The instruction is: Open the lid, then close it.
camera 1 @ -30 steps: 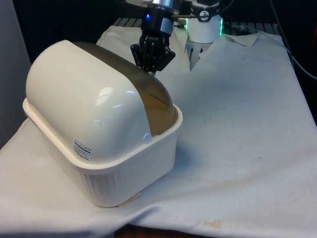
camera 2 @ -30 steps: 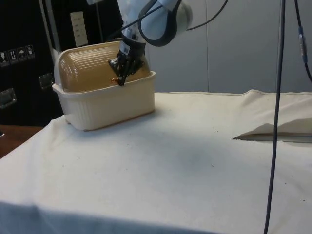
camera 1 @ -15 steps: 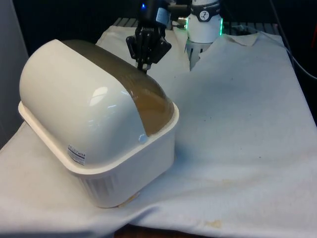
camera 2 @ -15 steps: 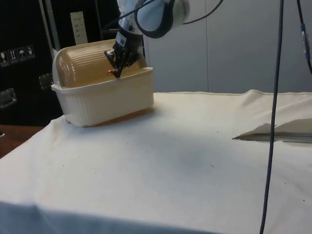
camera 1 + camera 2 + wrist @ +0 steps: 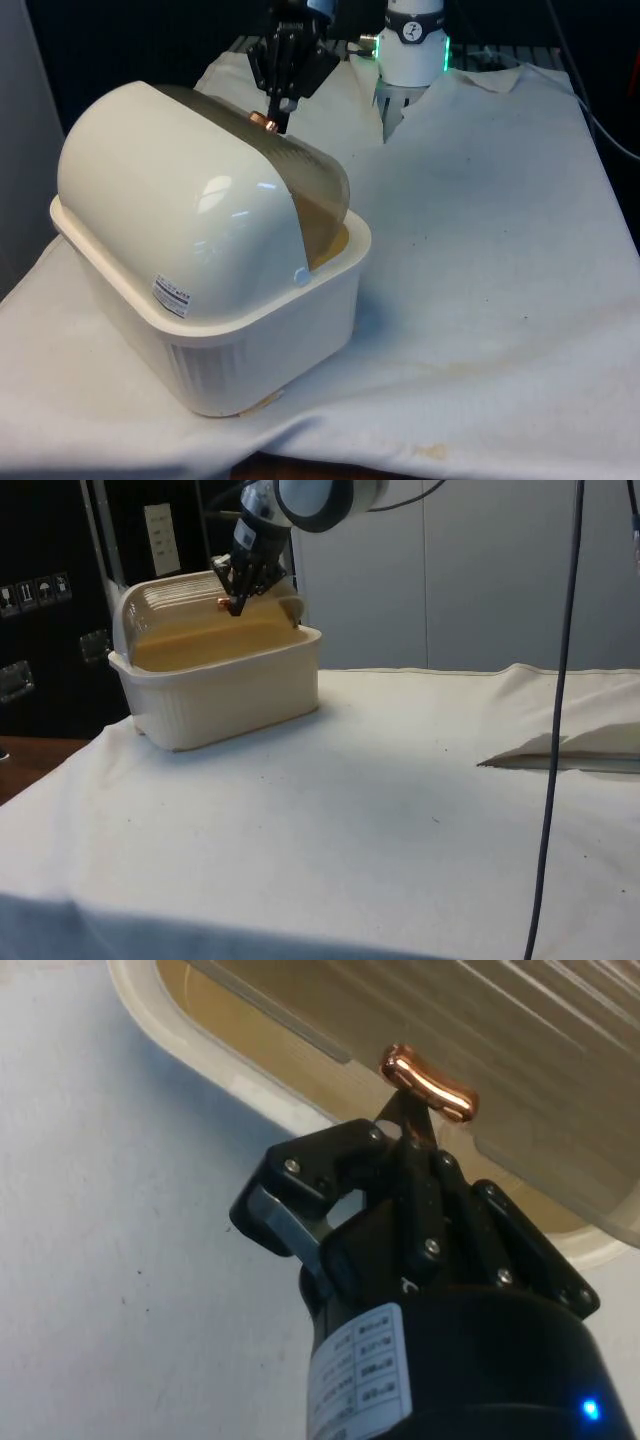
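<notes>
Robotics lab setting: white cloth (image 5: 480, 250) draped over the surface, black curtains (image 5: 130, 40) behind, dark cabinets (image 5: 50, 600) with warning labels (image 5: 35, 588), hanging cables (image 5: 560, 680), grey wall panels (image 5: 480, 570).

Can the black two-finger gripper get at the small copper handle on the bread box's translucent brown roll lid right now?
Probably yes: the black two-finger gripper is already at the small copper handle, fingers shut on its stem, with the translucent brown roll lid partly raised over the cream bread box. Nothing stands between them.

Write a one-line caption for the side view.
Gripper lifts the bread box lid by its copper handle.
</notes>
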Controlling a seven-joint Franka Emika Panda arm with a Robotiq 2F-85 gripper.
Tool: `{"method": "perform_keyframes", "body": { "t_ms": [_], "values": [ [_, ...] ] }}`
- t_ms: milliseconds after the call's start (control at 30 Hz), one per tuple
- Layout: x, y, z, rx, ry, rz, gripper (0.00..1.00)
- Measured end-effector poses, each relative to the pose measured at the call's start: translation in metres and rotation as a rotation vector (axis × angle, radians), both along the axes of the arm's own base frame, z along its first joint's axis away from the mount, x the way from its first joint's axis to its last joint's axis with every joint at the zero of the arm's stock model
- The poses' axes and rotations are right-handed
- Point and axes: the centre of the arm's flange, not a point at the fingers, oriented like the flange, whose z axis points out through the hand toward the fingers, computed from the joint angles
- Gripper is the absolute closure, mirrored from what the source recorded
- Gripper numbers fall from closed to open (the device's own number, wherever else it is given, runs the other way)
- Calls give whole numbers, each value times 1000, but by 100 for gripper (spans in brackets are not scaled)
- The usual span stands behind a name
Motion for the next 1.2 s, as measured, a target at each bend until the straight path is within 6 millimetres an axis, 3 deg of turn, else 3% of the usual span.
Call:
{"method": "perform_keyframes", "body": {
  "t_ms": [333,1200],
  "values": [
    [6,-7,13,-5,-26,-11,100],
    [16,-17,18,-36,-116,-27,100]
  ]
}}
